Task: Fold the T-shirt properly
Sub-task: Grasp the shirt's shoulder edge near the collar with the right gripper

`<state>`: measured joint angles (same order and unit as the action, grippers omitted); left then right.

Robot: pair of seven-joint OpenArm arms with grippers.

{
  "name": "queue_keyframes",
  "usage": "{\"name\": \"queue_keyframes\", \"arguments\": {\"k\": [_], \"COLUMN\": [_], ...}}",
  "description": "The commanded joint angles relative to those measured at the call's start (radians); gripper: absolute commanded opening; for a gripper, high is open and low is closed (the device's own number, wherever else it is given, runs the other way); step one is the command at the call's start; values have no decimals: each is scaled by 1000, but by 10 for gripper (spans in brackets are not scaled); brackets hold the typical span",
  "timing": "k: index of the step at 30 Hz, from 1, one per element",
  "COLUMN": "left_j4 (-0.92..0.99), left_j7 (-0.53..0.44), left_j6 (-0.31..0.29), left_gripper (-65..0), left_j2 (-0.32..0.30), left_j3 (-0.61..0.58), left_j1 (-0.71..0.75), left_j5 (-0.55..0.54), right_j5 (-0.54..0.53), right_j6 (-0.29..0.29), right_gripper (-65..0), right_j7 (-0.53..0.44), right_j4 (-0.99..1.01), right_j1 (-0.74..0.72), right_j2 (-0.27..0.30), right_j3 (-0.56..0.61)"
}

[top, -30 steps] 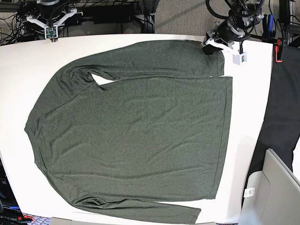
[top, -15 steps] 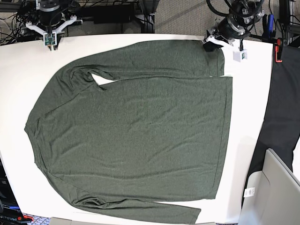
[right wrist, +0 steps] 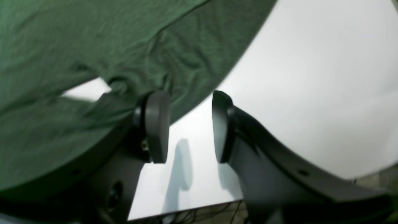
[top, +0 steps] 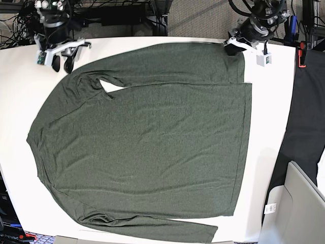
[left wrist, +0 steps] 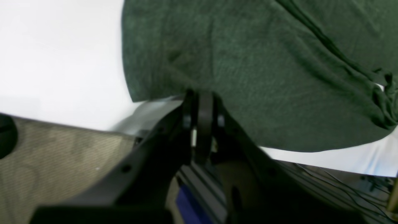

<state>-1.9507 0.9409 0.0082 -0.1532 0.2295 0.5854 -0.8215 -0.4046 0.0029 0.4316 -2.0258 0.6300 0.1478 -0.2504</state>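
Dark olive T-shirt spread flat across the white table, body smooth, one long sleeve folded along the far edge, the other doubled along the near hem. Left pincer at the far end of the table by the upper sleeve's cuff, jaws pressed together at the fabric's edge; seemingly nipping the hem, though blur in the wrist view leaves the hold itself uncertain. Right pincer at the opposite far corner, just beside the shoulder curve of the shirt, jaws parted with bare table showing between the pads, nothing held. Black cloth draped off the table's side, apart from the shirt. Grey bin at the near corner.
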Motion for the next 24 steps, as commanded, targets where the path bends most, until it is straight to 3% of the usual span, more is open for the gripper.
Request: {"name": "queue_keyframes", "arguments": {"k": [1, 4, 11, 24], "left_j4": [-19, -19, -19, -19], "left_j7": [-1, -1, -1, -1], "left_j6": [-4, -4, -4, -4], "left_gripper": [-650, -650, -650, -650], "left_j2": [-6, -6, -7, -7], "left_j3": [3, 3, 3, 3], "left_j1": [9, 9, 9, 9], "left_j5": [-9, -8, -8, -8], "right_j5": [-34, -109, -293, -460], "right_j6": [1, 1, 1, 1], "right_gripper": [-415, -415, -415, -415], "right_j7": [9, 82, 92, 94], "right_j4": [-13, 3, 106, 276], "right_j1": [-17, -46, -78, -160], "right_j2": [6, 5, 5, 3], "right_j3": [-16, -60, -123, -116]}}
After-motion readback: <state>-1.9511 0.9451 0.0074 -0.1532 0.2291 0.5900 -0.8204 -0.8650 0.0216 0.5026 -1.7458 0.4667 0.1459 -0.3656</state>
